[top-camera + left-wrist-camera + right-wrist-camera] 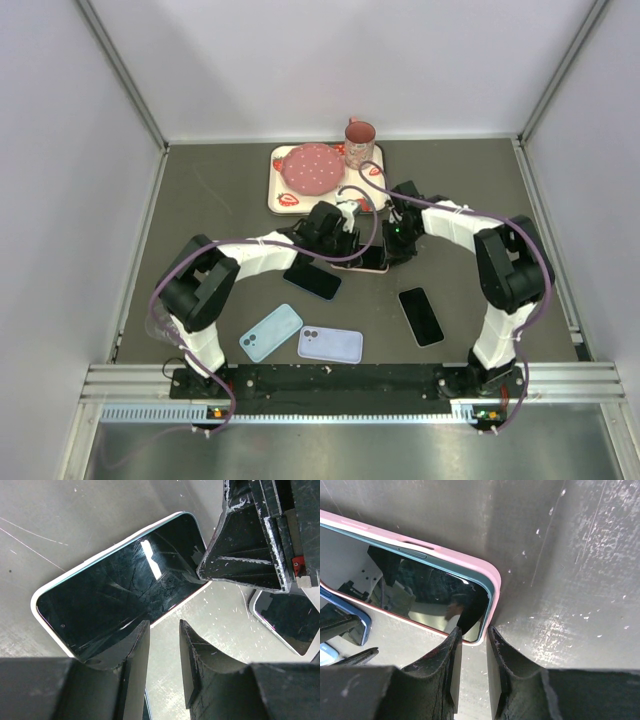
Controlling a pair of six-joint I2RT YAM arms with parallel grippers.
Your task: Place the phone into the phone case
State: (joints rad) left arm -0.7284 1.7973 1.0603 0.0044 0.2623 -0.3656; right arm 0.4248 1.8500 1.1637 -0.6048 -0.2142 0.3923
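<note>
**Dark fingers [445,675] astride a case corner: where the seating can fail**

Right gripper [474,632], foremost in its wrist view, holds its jaws to a narrow gap astride one corner of the pink phone case [496,591]. One tip is over the glass and the other is outside the wall. Whether the rim is truly clamped cannot be told.

The phone [430,587] lies in the case near the centre of the table [200,200], at 5 o'clock of the tray [276,192]. A teal edge shows inside the pink wall along one long side, so that side appears not fully pressed home.

Left gripper [165,625] stands at the opposite end. Its jaws are part open with only bare table between them, so it grips nothing. One finger overlaps the phone's long edge.

Hazards, as judged:

1. A press at one end may lever the far end up out of the springy wall.
2. A pinch on the wall may peel the corner away instead of seating it.
3. Smooth glass offers the tips little purchase. A sideways slip would shove phone and case toward the bare dark phone [312,278] at 8 o'clock.
4. The two grippers work close together over one short object, so any inward move risks finger striking finger.
</note>
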